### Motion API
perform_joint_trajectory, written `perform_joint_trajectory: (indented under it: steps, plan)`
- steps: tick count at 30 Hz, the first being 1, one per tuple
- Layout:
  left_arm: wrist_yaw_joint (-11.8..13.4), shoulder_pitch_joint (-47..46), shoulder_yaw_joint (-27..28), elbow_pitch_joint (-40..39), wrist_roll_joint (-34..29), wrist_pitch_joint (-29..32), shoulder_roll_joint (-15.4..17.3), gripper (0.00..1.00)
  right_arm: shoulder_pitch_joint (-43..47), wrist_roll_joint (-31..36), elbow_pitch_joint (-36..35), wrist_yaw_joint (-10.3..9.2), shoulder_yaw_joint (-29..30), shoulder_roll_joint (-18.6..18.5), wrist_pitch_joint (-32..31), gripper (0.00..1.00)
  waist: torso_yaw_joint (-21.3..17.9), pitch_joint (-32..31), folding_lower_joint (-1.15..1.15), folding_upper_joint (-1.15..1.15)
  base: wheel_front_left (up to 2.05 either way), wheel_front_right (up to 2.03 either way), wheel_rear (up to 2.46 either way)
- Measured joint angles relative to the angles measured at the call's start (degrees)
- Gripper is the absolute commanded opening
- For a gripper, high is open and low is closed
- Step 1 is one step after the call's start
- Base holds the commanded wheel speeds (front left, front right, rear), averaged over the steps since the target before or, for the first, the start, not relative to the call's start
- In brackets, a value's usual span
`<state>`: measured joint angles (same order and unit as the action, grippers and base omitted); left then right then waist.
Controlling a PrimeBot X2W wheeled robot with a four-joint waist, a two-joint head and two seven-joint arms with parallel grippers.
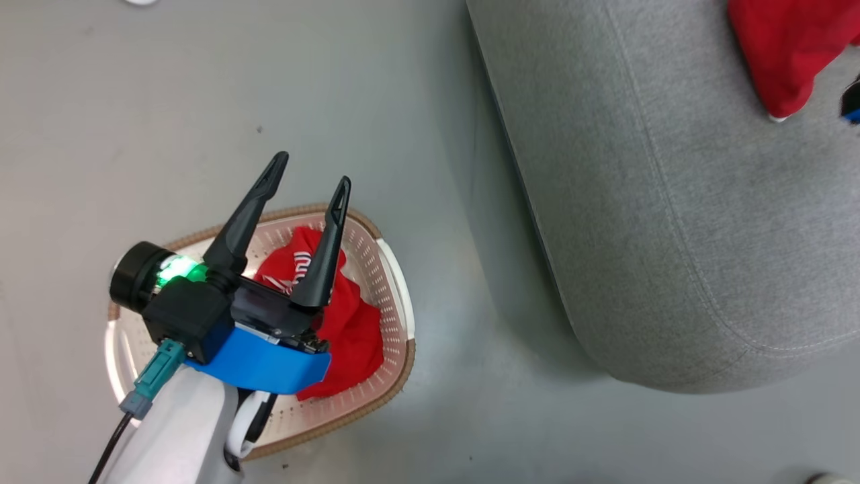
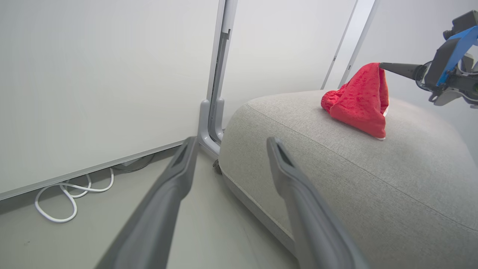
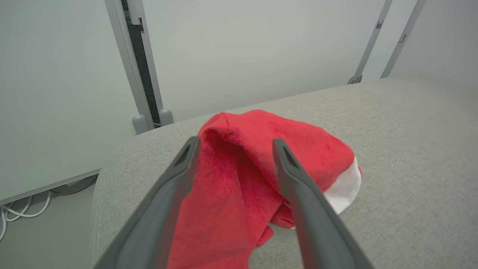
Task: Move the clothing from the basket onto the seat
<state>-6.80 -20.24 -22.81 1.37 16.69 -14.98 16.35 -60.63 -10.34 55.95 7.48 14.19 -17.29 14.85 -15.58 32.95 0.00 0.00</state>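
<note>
Raise right jaws, spread open astride red garment (image 3: 237, 179) on seat (image 3: 410, 149), straight up to avoid snagging cloth; then lower open left jaws onto second garment (image 1: 353, 336) in basket (image 1: 377, 275).

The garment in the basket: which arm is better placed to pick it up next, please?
Left: the left tool, open, hovers over the basket and garment; the right tool is at the sofa.
</note>
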Motion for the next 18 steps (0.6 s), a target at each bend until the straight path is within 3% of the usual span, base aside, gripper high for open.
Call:
perform_joint_trajectory:
  steps: [9,18]
  plan:
    - [-0.32,2.74,2.42,3.15,0.9,-0.01,-4.27,1.0,7.29,-1.4,-4.3,0.0,-6.73,1.82,-0.15,1.0,1.27,-7.78,-0.01,0.0,0.0,0.0,0.0]
    - [-0.43,7.41,6.35,7.36,1.41,-0.02,-8.09,1.0,22.74,-3.61,-17.17,0.0,-13.74,4.49,-1.58,1.0,4.55,-16.52,-0.02,0.0,0.0,0.0,0.0]
